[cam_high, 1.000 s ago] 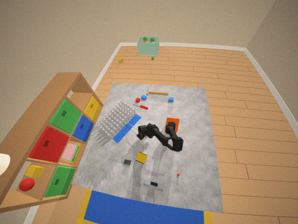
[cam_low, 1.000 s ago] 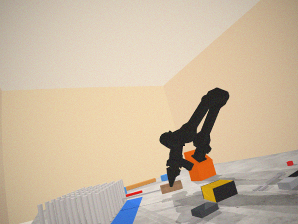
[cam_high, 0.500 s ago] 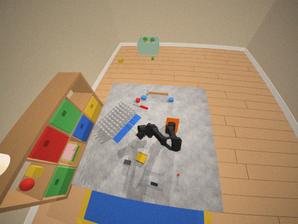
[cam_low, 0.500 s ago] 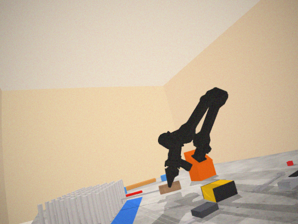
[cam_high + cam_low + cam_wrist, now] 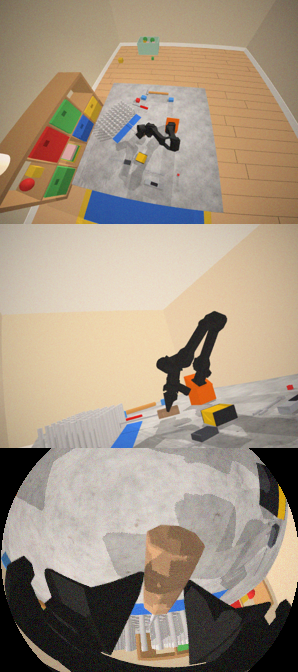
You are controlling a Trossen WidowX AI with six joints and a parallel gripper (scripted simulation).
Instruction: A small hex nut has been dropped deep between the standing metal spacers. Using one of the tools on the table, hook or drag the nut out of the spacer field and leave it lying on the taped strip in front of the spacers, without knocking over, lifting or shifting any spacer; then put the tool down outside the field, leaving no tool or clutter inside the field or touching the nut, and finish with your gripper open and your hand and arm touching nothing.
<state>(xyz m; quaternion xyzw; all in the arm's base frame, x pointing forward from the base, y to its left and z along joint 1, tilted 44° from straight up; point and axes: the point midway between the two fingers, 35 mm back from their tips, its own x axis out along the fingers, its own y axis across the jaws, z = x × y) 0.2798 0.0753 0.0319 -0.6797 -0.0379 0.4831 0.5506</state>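
Observation:
My gripper (image 5: pixel 169 411) (image 5: pixel 164 580) is shut on the brown handle (image 5: pixel 175 410) (image 5: pixel 172 550) of a thin hook tool, low over the table in front of the spacers. Its shaft (image 5: pixel 150 417) points across the blue taped strip (image 5: pixel 120 137) (image 5: pixel 135 431) (image 5: pixel 138 609) to the front edge of the spacer field. The tip's exact place among the front spacers cannot be told. The thin pale spacers (image 5: pixel 115 120) (image 5: pixel 82 431) stand upright in a dense block. In the top view the hand hides most of the handle. The hex nut cannot be made out in any view.
A red-handled tool (image 5: pixel 144 107) (image 5: pixel 134 417) lies beside the field, with a hammer (image 5: pixel 158 93) (image 5: pixel 141 408) and small cubes behind. A yellow-black block (image 5: pixel 141 157) (image 5: pixel 226 415) and a dark block (image 5: pixel 127 162) (image 5: pixel 205 434) lie nearer the front. The orange base (image 5: pixel 202 394) carries the arm.

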